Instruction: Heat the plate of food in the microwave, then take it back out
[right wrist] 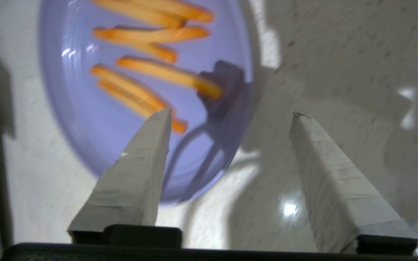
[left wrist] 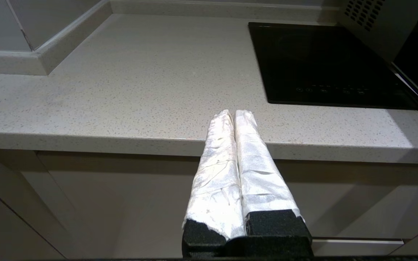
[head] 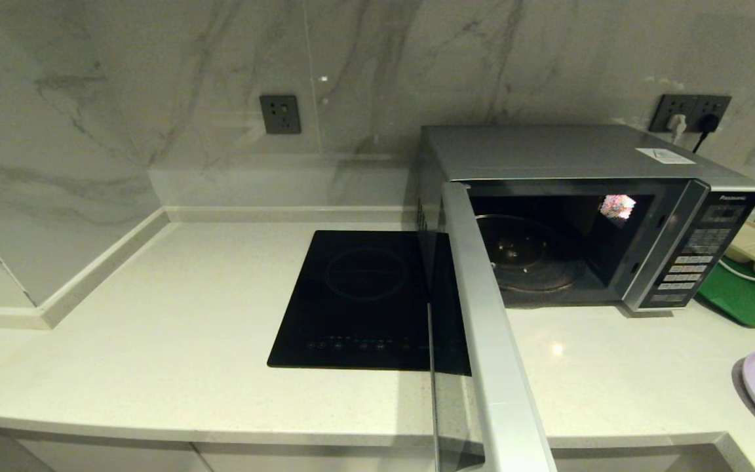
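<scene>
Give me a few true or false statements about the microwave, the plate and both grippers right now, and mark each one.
1. The microwave door is shut. False: it stands wide open.
2. The plate of food is on the counter. True.
3. The right gripper is open above the plate. True.
4. The left gripper holds the plate. False: its fingers are shut on nothing, by the counter edge.
5. The plate sits on the green tray. False: they are apart.
</scene>
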Motion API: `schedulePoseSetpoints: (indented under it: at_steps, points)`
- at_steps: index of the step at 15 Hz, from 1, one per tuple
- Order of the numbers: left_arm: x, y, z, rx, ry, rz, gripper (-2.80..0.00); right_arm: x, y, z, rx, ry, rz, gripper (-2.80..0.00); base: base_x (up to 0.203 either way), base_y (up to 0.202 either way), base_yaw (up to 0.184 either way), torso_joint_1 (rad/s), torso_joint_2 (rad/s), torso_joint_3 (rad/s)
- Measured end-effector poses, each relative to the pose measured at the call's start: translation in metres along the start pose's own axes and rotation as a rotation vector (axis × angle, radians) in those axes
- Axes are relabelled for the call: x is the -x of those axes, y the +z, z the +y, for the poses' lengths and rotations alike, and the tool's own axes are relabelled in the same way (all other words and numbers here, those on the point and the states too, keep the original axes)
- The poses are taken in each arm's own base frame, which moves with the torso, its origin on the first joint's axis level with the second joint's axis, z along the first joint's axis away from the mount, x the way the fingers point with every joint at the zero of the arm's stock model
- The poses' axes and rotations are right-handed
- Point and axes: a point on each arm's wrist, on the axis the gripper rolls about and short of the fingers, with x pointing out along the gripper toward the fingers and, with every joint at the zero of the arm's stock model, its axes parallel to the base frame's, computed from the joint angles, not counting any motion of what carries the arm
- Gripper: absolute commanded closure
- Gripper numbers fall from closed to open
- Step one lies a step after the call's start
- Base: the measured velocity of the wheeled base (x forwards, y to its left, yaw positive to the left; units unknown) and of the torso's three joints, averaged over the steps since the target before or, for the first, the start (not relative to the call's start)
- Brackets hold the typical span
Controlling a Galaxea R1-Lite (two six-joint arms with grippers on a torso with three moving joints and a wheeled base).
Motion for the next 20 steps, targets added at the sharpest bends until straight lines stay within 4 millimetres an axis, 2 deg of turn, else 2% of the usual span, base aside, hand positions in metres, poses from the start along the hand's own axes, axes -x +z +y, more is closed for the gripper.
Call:
schedulePoseSetpoints:
  at_steps: [1,4,6,10,13,15,17,20]
  points:
    - [0.000,0.000,0.000,0.000,0.000,0.000,0.00,0.011,-0.003,0.005,0.008,0.014,-0.001,0.00,0.000,0.000,0.000,0.000,0.00,0.000]
    - [0.000,0.000,0.000,0.000,0.000,0.000,0.00,0.057,-0.022,0.029,0.058,0.091,0.037,0.00,0.000,0.000,0.000,0.000,0.00,0.000]
    - [0.000,0.000,0.000,0.000,0.000,0.000,0.00,0.098,-0.043,0.054,0.118,0.150,0.068,0.00,0.000,0.000,0.000,0.000,0.00,0.000]
    - [0.000,0.000,0.000,0.000,0.000,0.000,0.00,0.190,-0.113,0.102,0.304,0.263,0.196,0.00,0.000,0.000,0.000,0.000,0.00,0.000]
    - [0.000,0.000,0.000,0.000,0.000,0.000,0.00,0.249,-0.153,0.114,0.445,0.307,0.277,0.00,0.000,0.000,0.000,0.000,0.00,0.000]
    - [0.000,0.000,0.000,0.000,0.000,0.000,0.00,0.275,-0.164,0.118,0.536,0.323,0.279,0.00,0.000,0.000,0.000,0.000,0.00,0.000]
    - [0.000,0.000,0.000,0.000,0.000,0.000,0.00,0.296,-0.162,0.130,0.636,0.365,0.231,0.00,0.000,0.000,0.000,0.000,0.00,0.000]
    - [0.000,0.000,0.000,0.000,0.000,0.000,0.00,0.310,-0.155,0.158,0.797,0.396,0.185,0.00,0.000,0.000,0.000,0.000,0.00,0.000]
